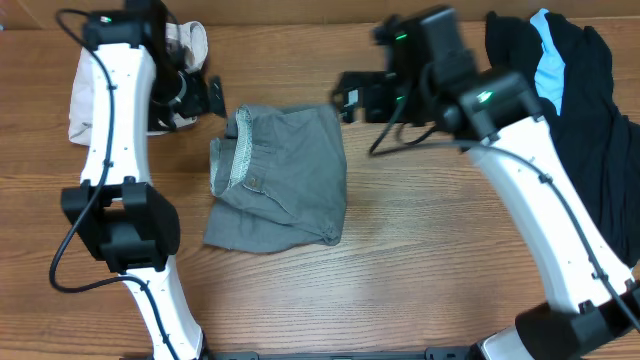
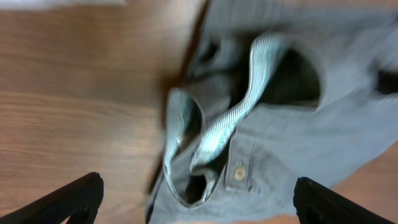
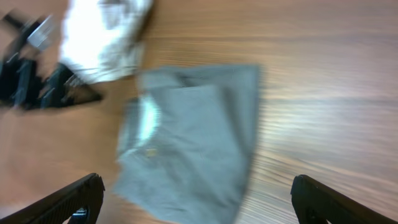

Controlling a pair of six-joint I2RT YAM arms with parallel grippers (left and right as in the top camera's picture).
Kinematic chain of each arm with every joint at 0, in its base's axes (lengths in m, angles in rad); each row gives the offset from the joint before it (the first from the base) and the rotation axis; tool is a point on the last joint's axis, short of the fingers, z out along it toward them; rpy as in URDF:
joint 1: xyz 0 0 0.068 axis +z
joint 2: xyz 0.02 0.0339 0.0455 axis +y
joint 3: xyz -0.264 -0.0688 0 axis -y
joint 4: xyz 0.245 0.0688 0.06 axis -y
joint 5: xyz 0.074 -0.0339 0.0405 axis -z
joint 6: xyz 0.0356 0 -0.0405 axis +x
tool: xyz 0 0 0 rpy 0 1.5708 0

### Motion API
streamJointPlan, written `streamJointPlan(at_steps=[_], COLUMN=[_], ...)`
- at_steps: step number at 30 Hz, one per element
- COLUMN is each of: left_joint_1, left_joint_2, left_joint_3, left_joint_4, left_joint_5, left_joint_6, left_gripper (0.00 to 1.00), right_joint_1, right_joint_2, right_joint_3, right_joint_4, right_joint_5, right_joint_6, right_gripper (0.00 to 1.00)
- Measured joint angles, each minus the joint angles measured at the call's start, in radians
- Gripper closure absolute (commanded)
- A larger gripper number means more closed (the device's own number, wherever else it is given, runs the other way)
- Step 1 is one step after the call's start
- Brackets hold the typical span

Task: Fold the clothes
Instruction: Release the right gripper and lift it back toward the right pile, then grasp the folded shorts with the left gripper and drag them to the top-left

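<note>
The grey shorts (image 1: 280, 175) lay in the middle of the wooden table (image 1: 430, 270), folded over into a rough square. Their waistband (image 1: 238, 150) sat on the left side of the pile. Its pale striped inside was showing, and there was a small button (image 2: 239, 173) close by.

The left gripper (image 1: 212, 97) hung near the upper left corner of the shorts. Its fingers (image 2: 74, 199) were spread wide apart and held nothing. The right gripper (image 1: 346, 98) hung near the upper right corner of the shorts. Its fingers (image 3: 68, 202) were spread wide too, with nothing between them.

A cream garment (image 1: 190, 42) lay in the upper left of the frame, partly behind the left arm. A black garment (image 1: 590, 130) lay bunched in the upper right, with a light-blue garment (image 1: 548, 60) showing among its folds.
</note>
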Motion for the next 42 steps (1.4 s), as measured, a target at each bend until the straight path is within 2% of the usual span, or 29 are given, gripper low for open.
streamJointPlan(at_steps=[4,9,21,23,26,29,31,38,42], left_joint_1=[-0.037,-0.066,-0.066,-0.066,-0.072,-0.086,-0.11,-0.229,-0.267], left_joint_2=[0.0,0.003,-0.02,-0.04,-0.058,-0.063,-0.064,-0.062,-0.047], left_joint_3=[-0.151,-0.354,-0.614,-0.645,-0.682,-0.707,-0.721,-0.738,-0.723], left_joint_4=[0.034,0.16,0.506,0.557,0.636,0.695,0.736,0.855,0.843], left_joint_5=[0.001,0.005,0.034,0.044,0.066,0.087,0.099,0.152,0.227], left_joint_6=[0.038,0.085,0.103,0.104,0.106,0.107,0.096,0.037,-0.014], left_gripper=[0.0,0.0,0.0,0.09,0.44,0.69,0.96,0.96,0.96], right_joint_1=[-0.093,-0.188,-0.211,-0.211,-0.211,-0.211,-0.211,-0.211,-0.211], right_joint_2=[0.06,0.103,0.103,0.103,0.103,0.103,0.103,0.103,0.103], right_joint_3=[-0.007,-0.027,-0.027,-0.027,-0.027,-0.027,-0.027,-0.027,-0.027], right_joint_4=[-0.019,-0.016,-0.008,-0.005,-0.005,-0.003,-0.001,-0.002,-0.003], right_joint_5=[-0.015,-0.041,-0.056,-0.056,-0.056,-0.056,-0.056,-0.055,-0.043], right_joint_6=[-0.042,-0.077,-0.112,-0.115,-0.116,-0.116,-0.118,-0.118,-0.119], right_gripper=[0.0,0.0,0.0,0.0,0.0,0.01,0.02,0.11,0.11])
